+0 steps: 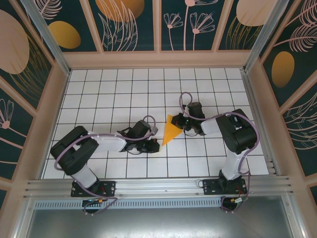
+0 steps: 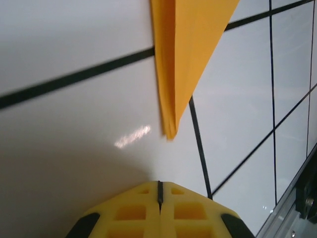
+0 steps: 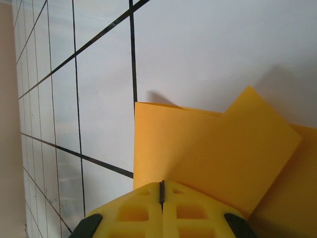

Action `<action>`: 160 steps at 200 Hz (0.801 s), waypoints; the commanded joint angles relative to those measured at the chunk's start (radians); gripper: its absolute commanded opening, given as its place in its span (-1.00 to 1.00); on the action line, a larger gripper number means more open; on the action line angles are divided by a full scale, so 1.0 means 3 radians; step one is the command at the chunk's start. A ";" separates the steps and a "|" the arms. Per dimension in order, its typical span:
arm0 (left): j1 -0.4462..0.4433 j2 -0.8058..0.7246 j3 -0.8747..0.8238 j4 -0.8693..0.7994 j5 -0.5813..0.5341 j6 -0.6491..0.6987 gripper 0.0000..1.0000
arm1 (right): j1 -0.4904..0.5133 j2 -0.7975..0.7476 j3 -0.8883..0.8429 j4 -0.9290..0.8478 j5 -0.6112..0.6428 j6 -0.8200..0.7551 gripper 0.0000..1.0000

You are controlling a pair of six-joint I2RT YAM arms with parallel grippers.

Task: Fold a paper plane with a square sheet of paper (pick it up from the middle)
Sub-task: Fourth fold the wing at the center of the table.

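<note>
The orange-yellow sheet of paper [image 1: 172, 130] lies folded into a pointed wedge on the white grid table, its tip toward the near left. My left gripper [image 1: 154, 145] is shut and sits low, just short of that tip. In the left wrist view the paper [image 2: 183, 59] narrows toward my closed left gripper [image 2: 159, 184], with a gap of bare tile between them. My right gripper [image 1: 182, 124] is shut over the wide end. In the right wrist view its closed tips [image 3: 161, 184] rest above the paper [image 3: 208, 153], where one folded flap overlaps another.
The white tiled table [image 1: 119, 94] is walled on three sides by patterned panels [image 1: 124, 25]. A metal rail [image 1: 158, 186] runs along the near edge, with both arm bases bolted to it. Open tiles lie behind and to either side of the paper.
</note>
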 commanded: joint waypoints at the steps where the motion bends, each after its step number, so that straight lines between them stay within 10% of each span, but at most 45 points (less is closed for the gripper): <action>1: -0.0008 -0.0347 0.0060 -0.0143 -0.0237 -0.0040 -0.98 | 0.0022 0.0242 -0.0206 -0.0314 0.0258 0.0097 -1.00; 86: 0.0014 0.0617 0.1052 0.0036 -0.0471 -0.0049 -0.87 | 0.0049 0.0208 -0.0188 -0.0311 0.0238 0.0118 -0.99; 160: 0.0014 0.0958 0.0819 -0.0059 -0.0630 -0.0012 -0.99 | 0.0041 -0.0004 0.0145 -0.0581 0.0169 -0.0028 -0.93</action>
